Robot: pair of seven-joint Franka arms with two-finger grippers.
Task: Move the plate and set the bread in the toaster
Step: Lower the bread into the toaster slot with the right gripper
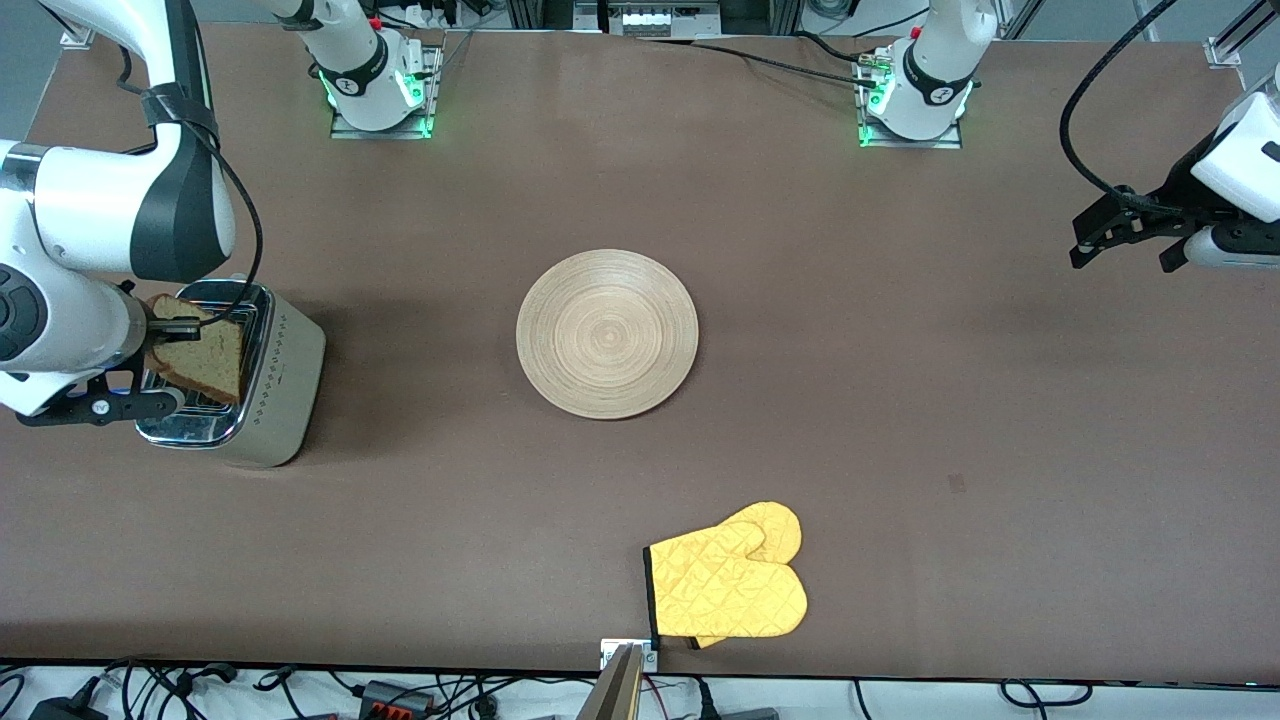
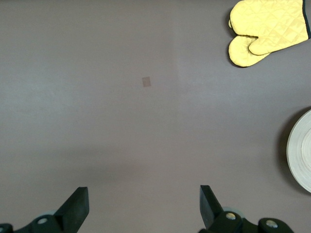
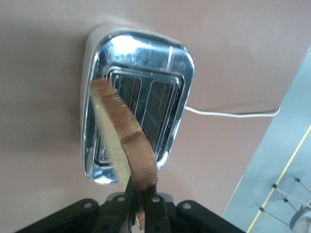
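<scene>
The right gripper (image 1: 165,328) hangs over the toaster (image 1: 285,385) at the right arm's end of the desk (image 1: 900,400), its jaws pinching the bread (image 1: 200,358) by one crust edge. The slice is held up in the air, tilted, directly above the chrome top and its two slots, and no part of it has entered a slot. In the right wrist view the bread (image 3: 124,138) stands edge-on above the toaster (image 3: 141,63), with the right gripper (image 3: 137,201) clamped on its crust and a white power cord (image 3: 233,114) trailing from the toaster across the desk toward the desk's edge. The plate (image 1: 607,333) lies flat near the middle of the desk, well apart from the toaster and with nothing on it. A yellow oven mitt (image 1: 730,585) lies close to the desk edge nearest the front camera (its black-trimmed cuff points toward the right arm's end). The left gripper (image 1: 1125,232) waits in the air over the left arm's end of the desk, jaws spread wide and holding nothing. The left wrist view shows the left gripper (image 2: 144,206) above bare desk, with the oven mitt (image 2: 265,29) and a sliver of the plate (image 2: 301,158) at its margins.
</scene>
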